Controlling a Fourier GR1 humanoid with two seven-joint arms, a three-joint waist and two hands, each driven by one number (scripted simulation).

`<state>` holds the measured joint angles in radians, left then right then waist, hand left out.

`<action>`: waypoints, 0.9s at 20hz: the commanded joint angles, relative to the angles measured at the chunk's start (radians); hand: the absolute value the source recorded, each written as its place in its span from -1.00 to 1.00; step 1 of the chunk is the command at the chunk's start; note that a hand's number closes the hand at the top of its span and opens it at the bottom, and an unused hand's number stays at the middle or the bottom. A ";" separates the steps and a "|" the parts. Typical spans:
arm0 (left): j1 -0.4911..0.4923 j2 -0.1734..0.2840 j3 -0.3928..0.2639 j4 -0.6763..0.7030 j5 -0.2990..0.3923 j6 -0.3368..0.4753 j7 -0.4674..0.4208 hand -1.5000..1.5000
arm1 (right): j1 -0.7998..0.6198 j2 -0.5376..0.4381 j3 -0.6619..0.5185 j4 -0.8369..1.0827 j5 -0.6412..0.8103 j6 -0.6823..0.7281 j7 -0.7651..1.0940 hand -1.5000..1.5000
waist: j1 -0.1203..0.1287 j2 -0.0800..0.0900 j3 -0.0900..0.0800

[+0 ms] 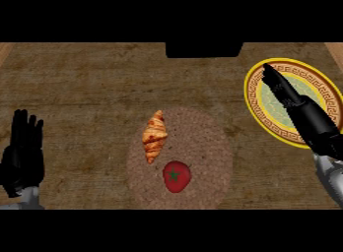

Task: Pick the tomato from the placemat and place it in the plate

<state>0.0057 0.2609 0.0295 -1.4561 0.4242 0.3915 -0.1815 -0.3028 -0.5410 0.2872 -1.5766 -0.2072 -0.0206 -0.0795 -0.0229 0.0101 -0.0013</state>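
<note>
place: home kitchen or dining spot | surface: brown wood-grain table (80, 78) | signs: round woven brown placemat (203, 142) near its front edge, golden croissant (154, 136), red tomato (176, 176), yellow-rimmed patterned plate (327, 93) at right edge

Single head view looks steeply down on the counter (94, 83).

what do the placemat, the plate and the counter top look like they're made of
Placemat: seems woven fibre such as jute or straw, matte, judging by its brown ringed, rough texture. Plate: probably glazed ceramic, with a smooth yellow rim, a patterned orange band and a pale green centre. Counter: looks like wood, with brown streaked grain and a dull finish.
</note>
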 commanded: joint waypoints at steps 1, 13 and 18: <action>-0.004 0.050 -0.007 0.044 -0.016 -0.096 -0.011 0.00 | 0.017 0.113 0.085 -0.052 0.061 -0.078 0.108 1.00 | 0.022 -0.011 0.000; -0.044 0.156 -0.203 0.100 -0.154 -0.257 0.026 0.00 | -0.007 0.533 0.527 0.089 0.620 -0.697 0.267 -1.00 | 0.020 -0.012 -0.001; -0.103 0.158 -0.181 0.102 -0.163 -0.250 0.075 0.00 | 0.025 0.538 0.700 0.110 0.871 -0.858 0.465 -1.00 | 0.014 -0.017 0.000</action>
<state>-0.0634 0.4140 -0.1529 -1.3448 0.2702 0.1385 -0.1510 -0.2974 -0.0398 0.8722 -1.4818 0.4698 -0.7452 0.2512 -0.0049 -0.0041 -0.0026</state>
